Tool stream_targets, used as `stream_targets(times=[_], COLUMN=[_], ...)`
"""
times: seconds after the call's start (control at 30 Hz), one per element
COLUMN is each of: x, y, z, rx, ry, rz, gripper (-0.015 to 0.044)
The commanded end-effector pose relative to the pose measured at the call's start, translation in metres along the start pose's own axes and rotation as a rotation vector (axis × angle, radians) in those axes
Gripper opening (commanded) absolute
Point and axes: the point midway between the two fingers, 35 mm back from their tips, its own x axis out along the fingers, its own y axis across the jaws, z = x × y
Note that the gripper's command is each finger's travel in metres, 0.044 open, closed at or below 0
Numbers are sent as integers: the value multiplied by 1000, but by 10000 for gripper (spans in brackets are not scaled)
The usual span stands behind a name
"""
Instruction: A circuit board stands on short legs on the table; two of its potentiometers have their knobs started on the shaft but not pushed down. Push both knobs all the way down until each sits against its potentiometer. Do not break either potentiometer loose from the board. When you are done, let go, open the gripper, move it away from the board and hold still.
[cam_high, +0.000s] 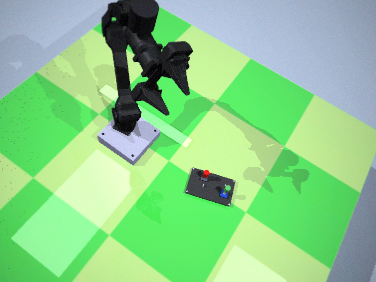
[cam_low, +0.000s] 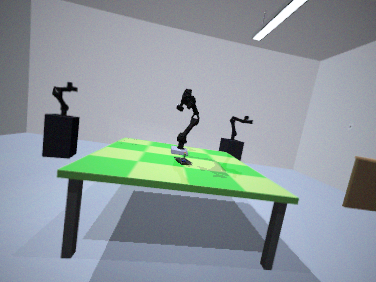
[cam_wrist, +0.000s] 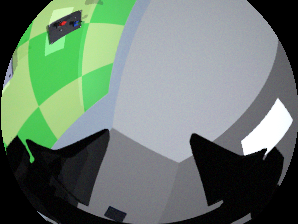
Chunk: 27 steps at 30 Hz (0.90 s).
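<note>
Circuit board (cam_high: 212, 193) (cam_low: 186, 161) (cam_wrist: 64, 31), dark and rectangular, lies on a green and pale yellow checkered desk (cam_high: 165, 215) (cam_low: 150, 172) (cam_wrist: 55, 82). Seen from the top, a red knob (cam_high: 206, 173) (cam_wrist: 63, 23) stands near the board's upper edge, left of its middle. Toward the board's right end, a green knob (cam_high: 227, 188) stands at a blue potentiometer (cam_high: 224, 194). How far down either knob sits on its shaft, I cannot tell at this size.

Up and to the left of the board in the top view, well apart from it, a black robot arm (cam_high: 121, 65) (cam_low: 190, 125) rises from a pale lavender base plate (cam_high: 133, 159) (cam_low: 173, 151). Its end effector (cam_high: 178, 104) (cam_low: 180, 107) (cam_wrist: 150, 136) is raised well above the desk and clear of the board, its two pointed fingers spread wide, with nothing between them. In the exterior view, two more black arms (cam_low: 63, 97) (cam_low: 233, 126) stand on dark pedestals (cam_low: 60, 136) (cam_low: 231, 146) beyond the board, one to either side.
</note>
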Motion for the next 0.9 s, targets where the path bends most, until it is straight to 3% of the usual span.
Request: stream_targets(times=[0.0,0.47,0.87], x=[0,57,102], y=[0,31,65], z=[0,23,59], rx=[2,338,664], ry=[-1,-122,-165], rz=[1,195,439], gripper=[374,6,0])
